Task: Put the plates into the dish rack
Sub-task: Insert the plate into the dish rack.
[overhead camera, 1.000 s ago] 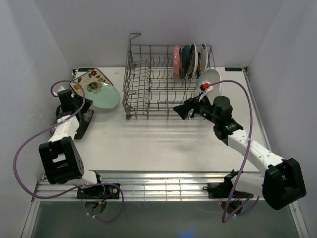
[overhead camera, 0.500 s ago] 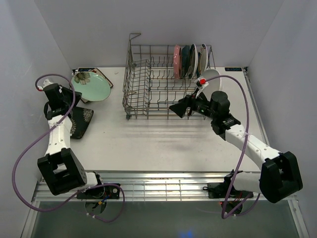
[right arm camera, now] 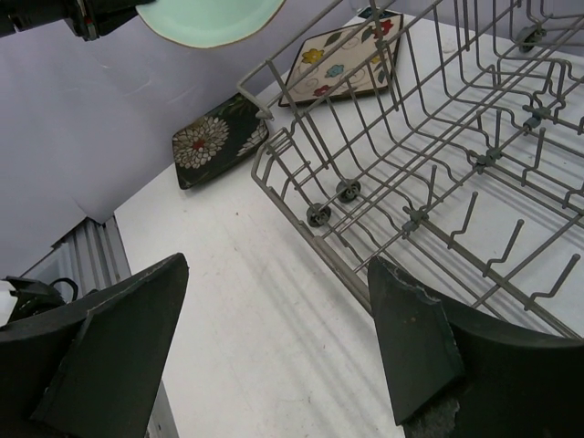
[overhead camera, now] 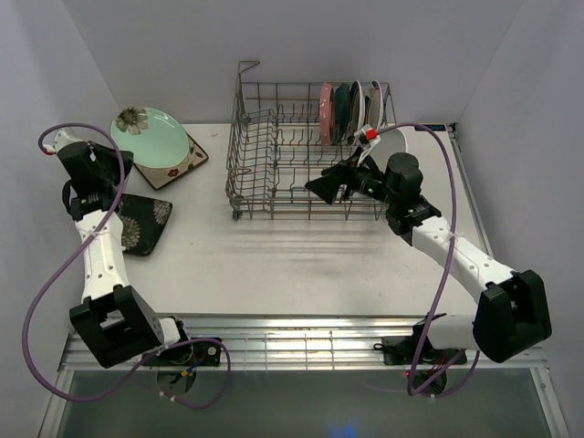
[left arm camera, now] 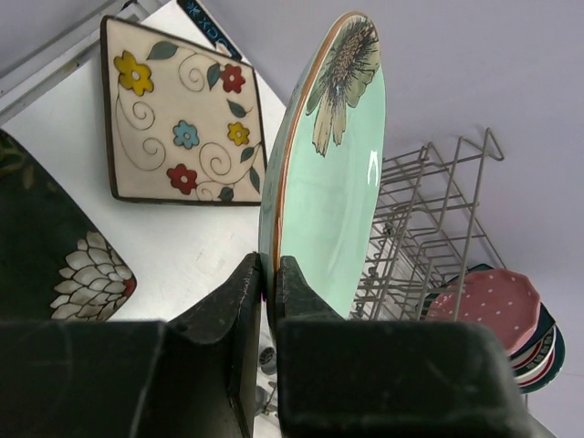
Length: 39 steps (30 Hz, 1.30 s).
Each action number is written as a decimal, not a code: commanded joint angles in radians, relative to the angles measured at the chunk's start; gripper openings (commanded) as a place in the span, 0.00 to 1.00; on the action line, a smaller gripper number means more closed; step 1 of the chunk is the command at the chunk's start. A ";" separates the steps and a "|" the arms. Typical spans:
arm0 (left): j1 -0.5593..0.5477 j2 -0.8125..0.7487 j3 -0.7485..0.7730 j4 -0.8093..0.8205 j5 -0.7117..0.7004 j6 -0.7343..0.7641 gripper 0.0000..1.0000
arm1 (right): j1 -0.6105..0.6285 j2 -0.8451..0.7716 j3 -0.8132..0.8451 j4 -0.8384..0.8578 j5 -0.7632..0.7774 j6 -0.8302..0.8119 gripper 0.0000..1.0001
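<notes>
Now we see the left gripper [left arm camera: 269, 278] clamped on the rim of the mint-green round ceramic plate [left arm camera: 333, 201], which stands upright above it. Our right gripper [right arm camera: 276, 266] gapes wide and empty, with the grey metal wire dish rack [right arm camera: 317, 215] just ahead.

Plates [overhead camera: 347, 113] in right end of dish rack [overhead camera: 274, 169], square plates [overhead camera: 146, 222] on table [overhead camera: 301, 260] to its left

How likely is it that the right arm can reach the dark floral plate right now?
Probably not. The dark plate lies far left, beside the left arm; the right claw hangs open at the rack's front. Nothing blocks the way, but it looks too far.
</notes>
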 commanded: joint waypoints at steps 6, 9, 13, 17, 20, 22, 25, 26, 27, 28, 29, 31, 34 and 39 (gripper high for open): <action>0.004 -0.110 0.091 0.204 0.033 -0.048 0.00 | 0.006 0.034 0.088 0.048 -0.042 0.036 0.86; 0.005 -0.107 0.115 0.213 0.056 -0.063 0.00 | 0.006 0.078 0.133 0.042 -0.072 0.047 0.86; 0.004 -0.105 0.131 0.266 0.092 -0.106 0.00 | 0.008 0.117 0.176 0.062 -0.084 0.081 0.86; 0.005 -0.082 0.161 0.276 0.134 -0.163 0.00 | 0.014 0.164 0.251 0.062 -0.095 0.107 0.90; 0.004 -0.049 0.204 0.259 0.178 -0.213 0.00 | 0.017 0.203 0.286 0.061 -0.093 0.130 0.91; 0.004 -0.033 0.224 0.264 0.204 -0.239 0.00 | 0.019 0.227 0.317 0.061 -0.093 0.144 0.91; 0.005 -0.004 0.258 0.258 0.260 -0.302 0.00 | 0.025 0.258 0.355 0.062 -0.089 0.159 0.91; 0.004 0.008 0.265 0.255 0.273 -0.328 0.00 | 0.032 0.264 0.364 0.061 -0.085 0.162 0.92; 0.004 0.013 0.275 0.256 0.289 -0.341 0.00 | 0.036 0.275 0.372 0.059 -0.081 0.161 0.92; 0.005 0.019 0.278 0.256 0.316 -0.350 0.00 | 0.040 0.281 0.392 0.051 -0.070 0.158 0.92; 0.004 0.026 0.284 0.252 0.327 -0.354 0.00 | 0.048 0.287 0.401 0.047 -0.066 0.158 0.93; 0.004 0.031 0.289 0.250 0.361 -0.370 0.00 | 0.054 0.301 0.424 0.044 -0.050 0.158 0.94; -0.009 0.031 0.279 0.250 0.382 -0.381 0.00 | 0.068 0.327 0.465 0.044 -0.035 0.167 0.97; -0.084 0.011 0.247 0.250 0.366 -0.375 0.00 | 0.086 0.400 0.550 0.048 -0.033 0.211 0.98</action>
